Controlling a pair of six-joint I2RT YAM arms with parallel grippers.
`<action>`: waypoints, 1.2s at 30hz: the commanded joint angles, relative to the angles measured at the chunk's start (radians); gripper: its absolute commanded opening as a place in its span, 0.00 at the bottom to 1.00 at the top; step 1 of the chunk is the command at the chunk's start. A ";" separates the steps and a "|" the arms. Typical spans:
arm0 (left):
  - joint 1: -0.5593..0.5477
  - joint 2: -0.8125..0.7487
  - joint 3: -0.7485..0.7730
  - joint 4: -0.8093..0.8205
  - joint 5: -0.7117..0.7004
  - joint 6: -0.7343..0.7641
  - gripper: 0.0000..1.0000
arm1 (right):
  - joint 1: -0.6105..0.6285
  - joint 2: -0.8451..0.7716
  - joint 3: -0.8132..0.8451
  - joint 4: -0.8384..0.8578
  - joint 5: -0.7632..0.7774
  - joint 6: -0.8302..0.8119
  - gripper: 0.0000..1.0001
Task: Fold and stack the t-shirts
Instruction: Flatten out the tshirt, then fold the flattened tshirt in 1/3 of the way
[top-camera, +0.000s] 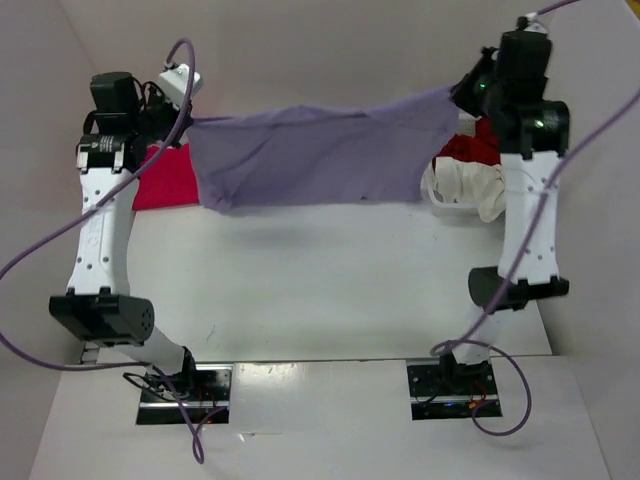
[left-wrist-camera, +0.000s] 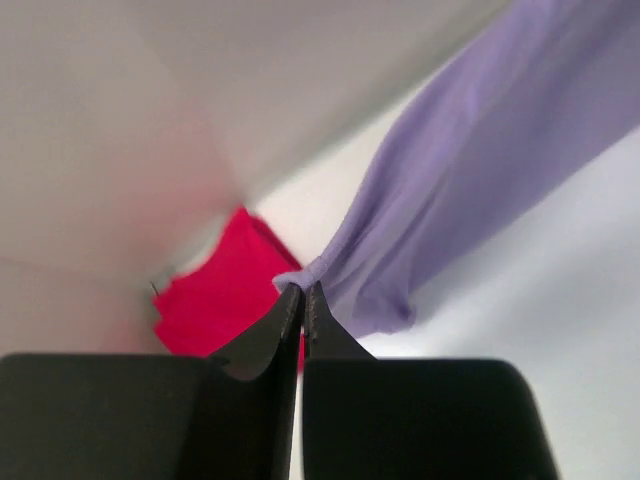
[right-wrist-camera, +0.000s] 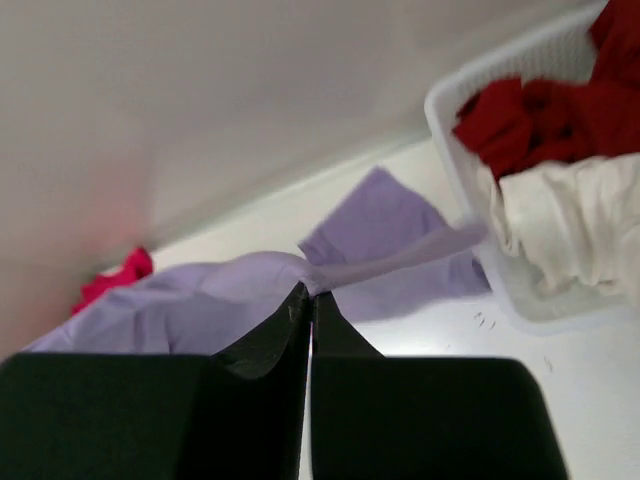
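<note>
The white table runs from your arms' bases to the back wall; the lavender purple t-shirt hangs over its far part, stretched sideways between the two arms, and it screens the back of the table from the top camera; you cannot tell whether its lower hem touches the surface. The magenta-pink t-shirt lies flat on the table at far left, beside the left arm, its right part covered by the hanging lavender cloth. At far right stands the white basket, mostly hidden from above by the right arm; in it the dark red t-shirt sits bunched toward the back and the cream white t-shirt is crumpled in front of it, spilling over the near rim; both are cut off at the edge of the right wrist view. Your left gripper has its fingers pressed together on the left upper corner of the lavender shirt, with a small tuft of cloth at the tips; your right gripper is likewise pinched tight on a thin bunched strip of the same shirt at its right end. Purple cables loop loosely beside each arm.
</note>
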 joint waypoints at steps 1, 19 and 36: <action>-0.016 -0.028 -0.046 0.062 0.115 -0.033 0.00 | -0.003 -0.138 -0.009 -0.033 0.094 -0.030 0.00; -0.025 -0.283 -0.801 -0.090 -0.199 0.300 0.00 | 0.035 -0.793 -1.415 0.027 -0.095 0.137 0.00; -0.026 -0.274 -0.906 -0.231 -0.268 0.210 0.00 | 0.018 -0.625 -1.424 0.067 -0.065 0.042 0.00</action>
